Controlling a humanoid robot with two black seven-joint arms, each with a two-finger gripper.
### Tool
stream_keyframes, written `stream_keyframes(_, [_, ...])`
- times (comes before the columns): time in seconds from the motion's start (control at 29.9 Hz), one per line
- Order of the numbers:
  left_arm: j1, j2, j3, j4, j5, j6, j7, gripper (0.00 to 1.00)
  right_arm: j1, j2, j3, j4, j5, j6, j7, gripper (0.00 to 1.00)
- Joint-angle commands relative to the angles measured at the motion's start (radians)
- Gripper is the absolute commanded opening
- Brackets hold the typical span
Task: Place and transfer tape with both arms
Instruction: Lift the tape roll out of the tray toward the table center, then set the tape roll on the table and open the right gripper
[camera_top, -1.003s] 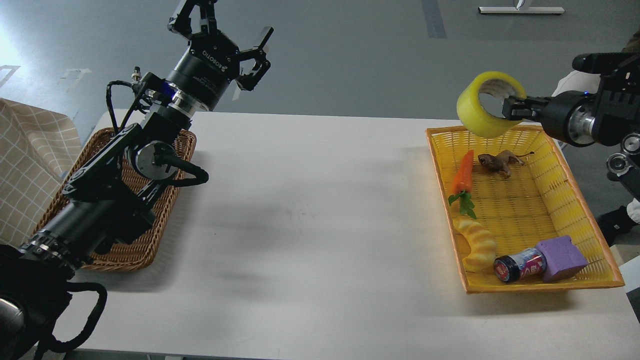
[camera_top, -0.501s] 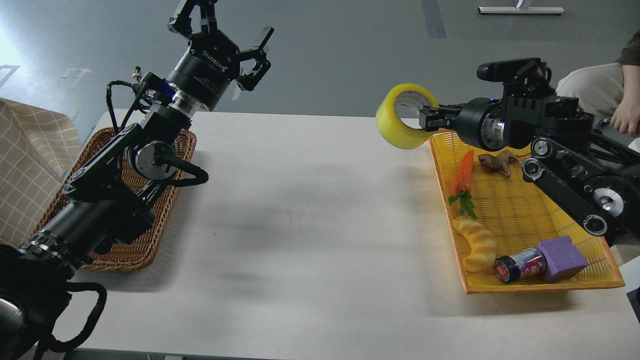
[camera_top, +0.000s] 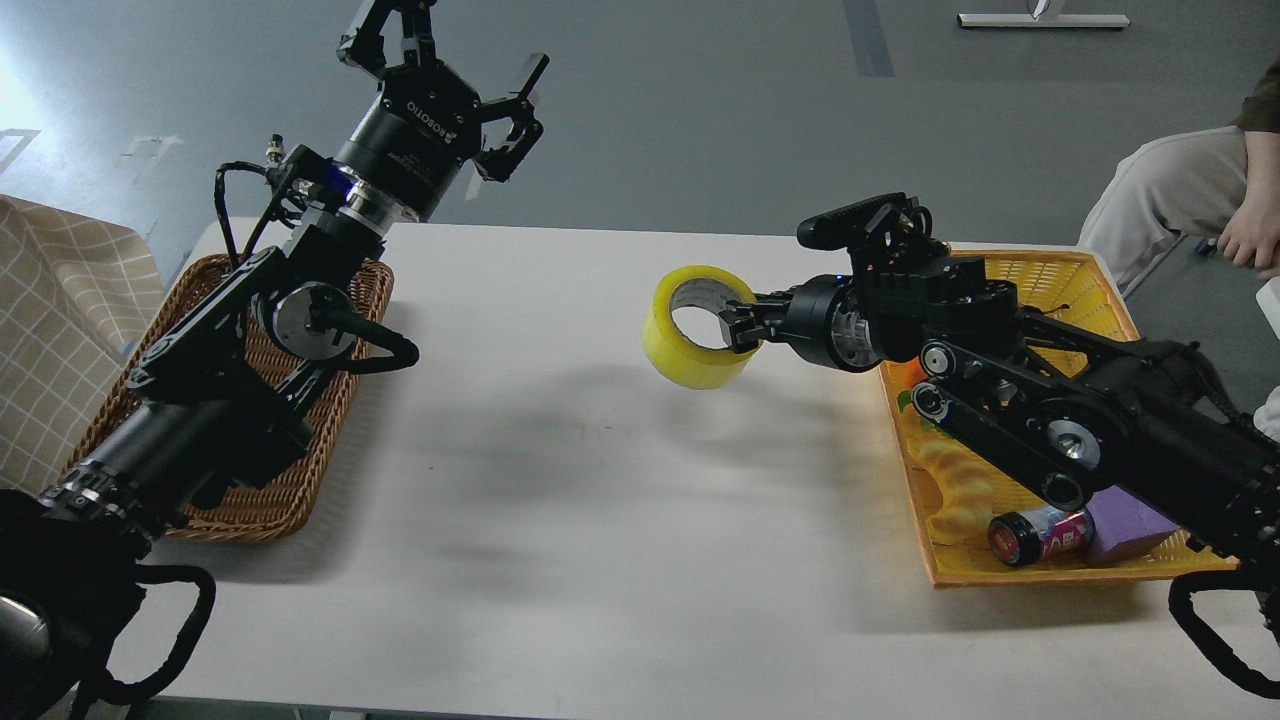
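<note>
The tape (camera_top: 695, 335), a thick yellow roll with a grey-white core, hangs in the air above the middle of the white table (camera_top: 600, 500). My right gripper (camera_top: 738, 325) is shut on its right rim, one finger inside the core, and holds it on edge. My right arm stretches in from the right over the yellow basket (camera_top: 1090, 280). My left gripper (camera_top: 445, 55) is open and empty, raised high above the far left of the table, well apart from the tape.
A brown wicker basket (camera_top: 290, 490) lies at the left under my left arm. The yellow basket holds a yellow twisted toy (camera_top: 950, 490), a small jar (camera_top: 1035, 535), a purple block (camera_top: 1130, 520) and a part-hidden carrot. A person (camera_top: 1190, 195) sits at the far right.
My right arm has carried the tape leftward and down, from above the yellow basket's far end to over the table's middle. My left arm has stayed still.
</note>
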Motion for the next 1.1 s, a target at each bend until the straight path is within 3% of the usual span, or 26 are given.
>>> stream_keyframes(0.0, [0.000, -0.001, 0.001, -0.001, 0.000, 0.000, 0.000, 0.98, 0.029, 0.067, -0.043, -0.076, 0.000, 0.000, 0.002, 0.00])
stream_keyframes(0.23, [0.000, -0.003, 0.001, -0.001, 0.002, 0.000, 0.000, 0.98, 0.054, 0.168, -0.089, -0.177, 0.000, 0.000, 0.009, 0.00])
stream_keyframes(0.5, [0.002, -0.003, 0.001, -0.006, 0.000, 0.000, 0.000, 0.98, 0.061, 0.168, -0.143, -0.251, -0.001, 0.000, 0.011, 0.00])
stream_keyframes(1.07, [0.002, -0.004, -0.001, -0.007, 0.000, 0.000, 0.000, 0.98, 0.034, 0.168, -0.140, -0.253, -0.001, 0.000, 0.012, 0.00])
